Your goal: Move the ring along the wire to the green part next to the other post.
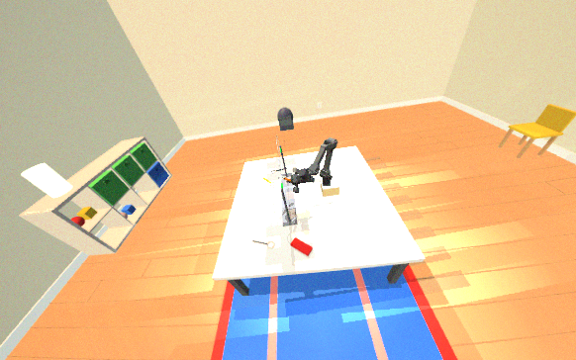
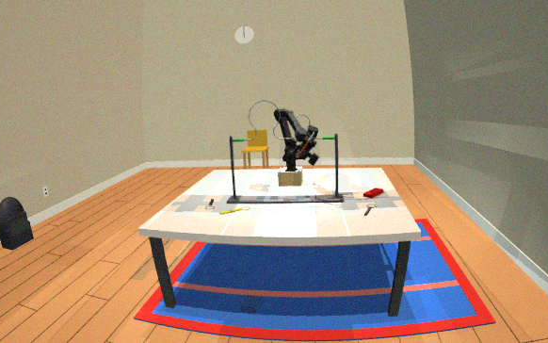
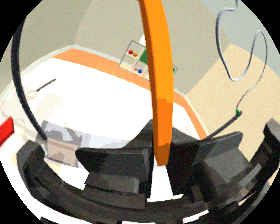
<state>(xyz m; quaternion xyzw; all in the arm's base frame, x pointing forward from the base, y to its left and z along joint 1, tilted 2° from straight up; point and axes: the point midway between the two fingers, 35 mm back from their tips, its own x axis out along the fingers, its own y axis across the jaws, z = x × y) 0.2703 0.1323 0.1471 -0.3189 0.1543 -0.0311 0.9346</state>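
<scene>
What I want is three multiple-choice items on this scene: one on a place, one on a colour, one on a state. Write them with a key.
1. The arm stands on:
A) the floor
B) a tan block on the table
C) the shelf unit

2. The chair is:
A) yellow
B) blue
C) white

3. The claw is:
A) wide open
B) shut on nothing
C) shut on the orange handle

Key:
1 B, the exterior view shows the arm's foot on the block.
2 A, the seat and back are yellow in the top view.
3 C, the wrist view shows the handle pinched in the claw.
</scene>
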